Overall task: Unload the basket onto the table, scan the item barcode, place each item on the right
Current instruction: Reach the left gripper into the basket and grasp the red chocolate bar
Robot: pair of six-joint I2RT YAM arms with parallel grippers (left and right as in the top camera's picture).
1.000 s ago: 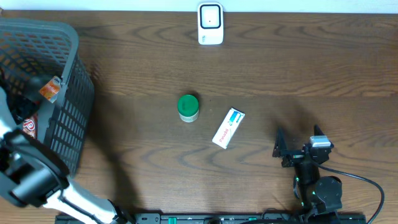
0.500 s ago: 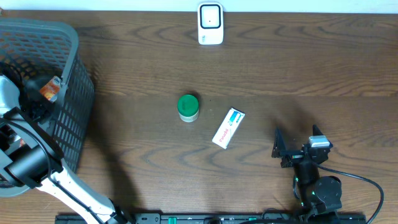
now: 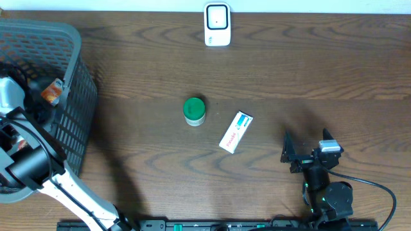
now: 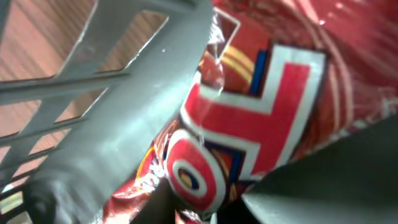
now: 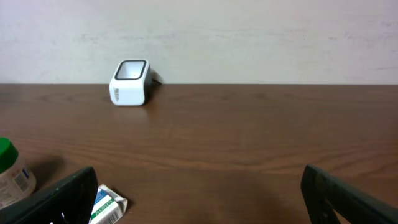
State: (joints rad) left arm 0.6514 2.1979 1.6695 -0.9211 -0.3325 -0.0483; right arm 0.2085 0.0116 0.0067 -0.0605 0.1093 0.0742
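Red snack packet (image 4: pixel 261 112) sits inside the grey basket (image 3: pixel 72 76) at 9 o'clock on the worktop (image 3: pixel 321 70). Left claw (image 4: pixel 225 198) was spread a second ago and is now pressed together, pinching the packet foil against the basket wall. An orange item (image 3: pixel 52 92) is also in the basket. Unmoved: scanner (image 3: pixel 217 24) at 12, green-capped bottle (image 3: pixel 194 110) and white box (image 3: pixel 236 131) mid-worktop. Right claw (image 3: pixel 308 147) at 5 o'clock, spread, empty.

body log | left arm (image 3: pixel 29 165): white tubular link, black boxy housing, white rounded cap at the far end | right arm (image 3: pixel 329 196): all black, round joint body | small grey box-shaped camera module (image 3: pixel 331 147) on its wrist | thin black cable (image 3: pixel 383 187) curving off its side | right end effector (image 5: pixel 198 180): two matte black angular fingers (image 5: pixel 348 196)
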